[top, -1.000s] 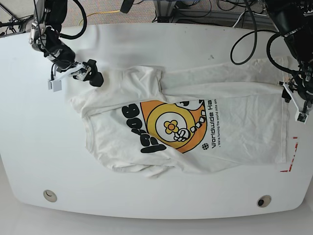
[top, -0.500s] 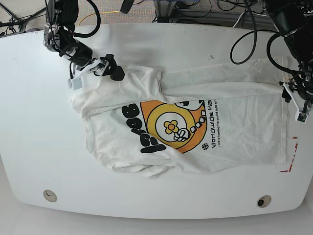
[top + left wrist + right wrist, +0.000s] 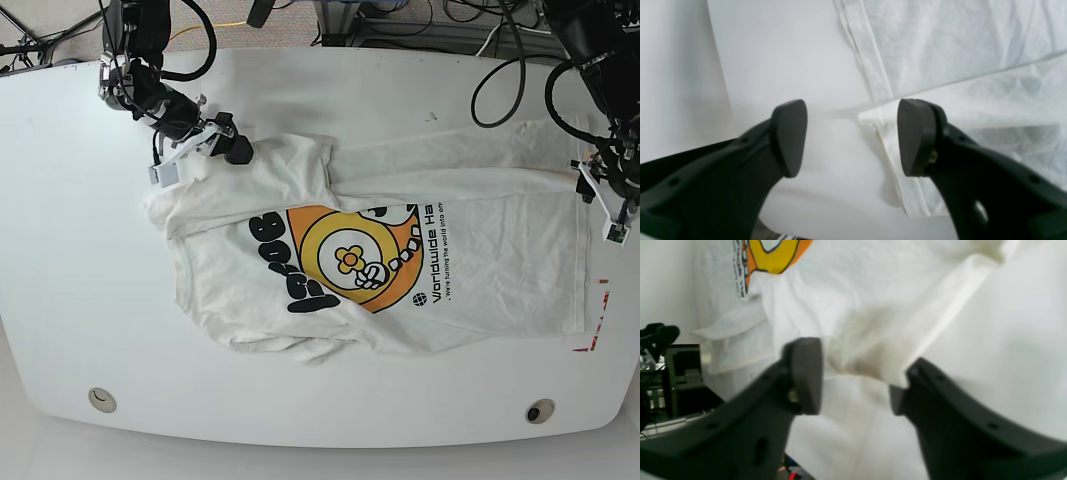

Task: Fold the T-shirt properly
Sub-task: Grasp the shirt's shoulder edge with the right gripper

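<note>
1. The shirt [image 3: 380, 260] lies flat on the table [image 3: 60, 300], long way side to side.
2. The right gripper [image 3: 853, 380] has a bunched fold between its half-open jaws.
3. The left gripper [image 3: 851, 136] is open beside the hem.

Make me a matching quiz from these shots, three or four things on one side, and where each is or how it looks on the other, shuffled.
Things:
1. T-shirt
2. right tool
3. left tool
4. red tape mark

Descriptions:
A. over the shirt's corner near the sleeve
B. on the table by the shirt's hem
C. spread out, print facing up
D. open at the hem edge

Pairs: 1-C, 2-A, 3-D, 4-B
</note>
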Robot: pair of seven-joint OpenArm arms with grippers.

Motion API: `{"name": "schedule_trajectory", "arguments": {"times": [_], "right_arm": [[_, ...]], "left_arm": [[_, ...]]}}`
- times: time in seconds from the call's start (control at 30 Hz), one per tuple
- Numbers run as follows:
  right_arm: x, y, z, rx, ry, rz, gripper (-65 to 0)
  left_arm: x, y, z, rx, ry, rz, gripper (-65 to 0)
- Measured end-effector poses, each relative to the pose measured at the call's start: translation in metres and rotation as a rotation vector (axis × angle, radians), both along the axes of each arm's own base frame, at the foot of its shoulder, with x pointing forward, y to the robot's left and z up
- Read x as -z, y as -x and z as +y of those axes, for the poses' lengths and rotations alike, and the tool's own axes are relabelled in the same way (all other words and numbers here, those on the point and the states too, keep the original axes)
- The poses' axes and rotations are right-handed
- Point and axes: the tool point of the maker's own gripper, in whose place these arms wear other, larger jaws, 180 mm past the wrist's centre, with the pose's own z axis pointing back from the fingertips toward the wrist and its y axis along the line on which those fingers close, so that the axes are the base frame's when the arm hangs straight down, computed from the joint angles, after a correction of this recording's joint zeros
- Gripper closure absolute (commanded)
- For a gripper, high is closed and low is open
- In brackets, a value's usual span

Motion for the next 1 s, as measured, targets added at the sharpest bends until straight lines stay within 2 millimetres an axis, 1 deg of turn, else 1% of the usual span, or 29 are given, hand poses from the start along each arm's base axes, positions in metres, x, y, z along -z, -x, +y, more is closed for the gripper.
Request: {"name": "schedule_trajectory", "arguments": {"times": [0.07,0.1,0.13,0.23,0.4,0.47,0.53,0.63,0.8,0.87,1.0], "right_arm": [[0.001,0.002,0.0,-0.002,0.004,0.005,-1.9],[0.001,0.002,0.0,-0.002,-0.001,0.007,0.0],[0.001,0.003,0.001,-0.004,-0.004,0.007,0.0],[-0.008,0.002,0.003,-0.015,0.005,-0.02,0.0],[-0.041,0.003,0.01,-0.058,0.03,-0.115,0.0],[-0.054,0.0,0.014,-0.073,0.032,-0.155,0.0],[-0.066,-0.005,0.016,-0.078,0.034,-0.197,0.0],[-0.073,-0.015,0.017,-0.083,0.041,-0.223,0.0],[-0.093,-0.046,0.019,-0.103,0.031,-0.333,0.0],[-0.092,-0.057,0.017,-0.097,0.03,-0.334,0.0],[-0.079,-0.076,0.008,-0.073,0.03,-0.3,0.0]], "left_arm": [[0.002,0.003,0.0,-0.002,-0.001,0.011,-39.7],[0.002,0.003,0.0,-0.002,-0.001,0.011,-39.7],[0.002,0.003,0.0,-0.002,-0.002,0.01,-39.7],[0.002,0.002,0.0,-0.002,-0.002,0.008,-39.7],[0.003,0.002,0.001,-0.003,0.0,0.011,-39.7],[0.002,0.002,0.001,-0.003,0.0,0.01,-39.7],[0.003,0.002,0.0,-0.002,-0.001,0.011,-39.7],[0.003,0.002,0.0,-0.001,0.0,0.012,-39.7],[0.007,0.007,0.0,0.002,0.0,0.023,-39.7],[0.009,0.01,-0.001,0.002,0.0,0.034,-39.7],[0.011,0.011,0.0,0.001,-0.001,0.04,-39.7]]}}
